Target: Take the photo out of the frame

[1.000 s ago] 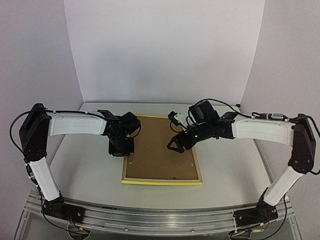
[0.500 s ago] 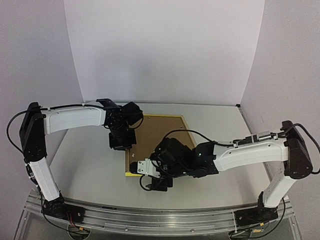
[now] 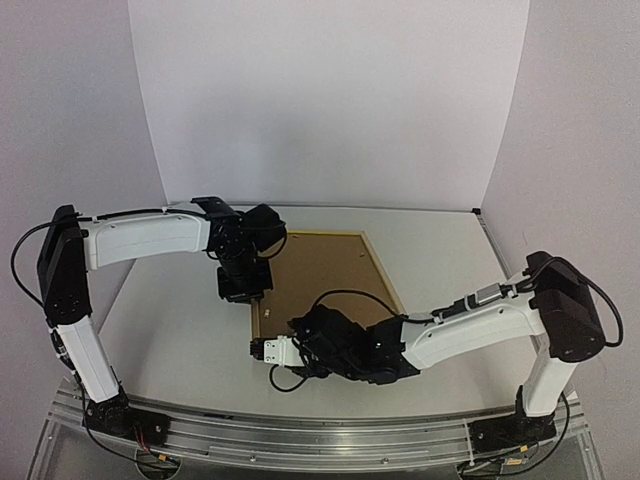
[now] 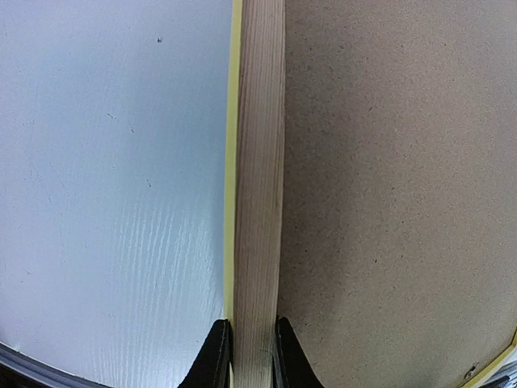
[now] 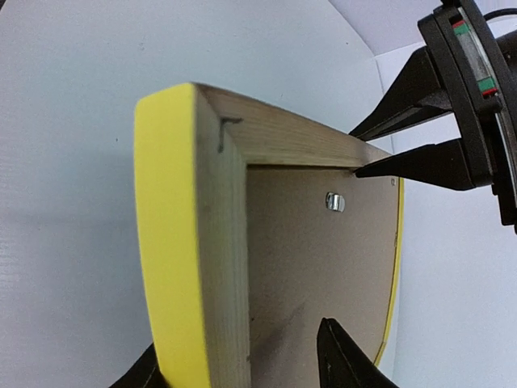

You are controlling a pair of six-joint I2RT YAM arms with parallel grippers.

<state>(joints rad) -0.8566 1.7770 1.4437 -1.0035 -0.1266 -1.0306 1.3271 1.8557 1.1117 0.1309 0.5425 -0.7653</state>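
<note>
- A white table [image 3: 170, 320] stands under plain white backdrop walls [image 3: 330, 100], with an aluminium rail [image 3: 320, 440] along the near edge.
- The left arm [image 3: 140, 240] reaches in from the left. The right arm [image 3: 470, 320] stretches low across the front of the table towards the left.
- The yellow frame [image 3: 315, 233] is face down in the middle of the table, skewed to the table's edges, with its left side held up off the table by the left gripper.
- The brown backing board [image 3: 320, 270] sits in the frame and faces up. The photo cannot be seen in any view.
- The left gripper [image 4: 250, 357] is pressed in on the frame's left wooden side, one finger against each face.
- The right gripper [image 5: 242, 364] is at the near left corner with its fingers spread. One finger is beside the yellow outer face and the other is over the board, apart from the wood.
- A small metal tab [image 5: 335, 202] sits on the board just inside that corner.
</note>
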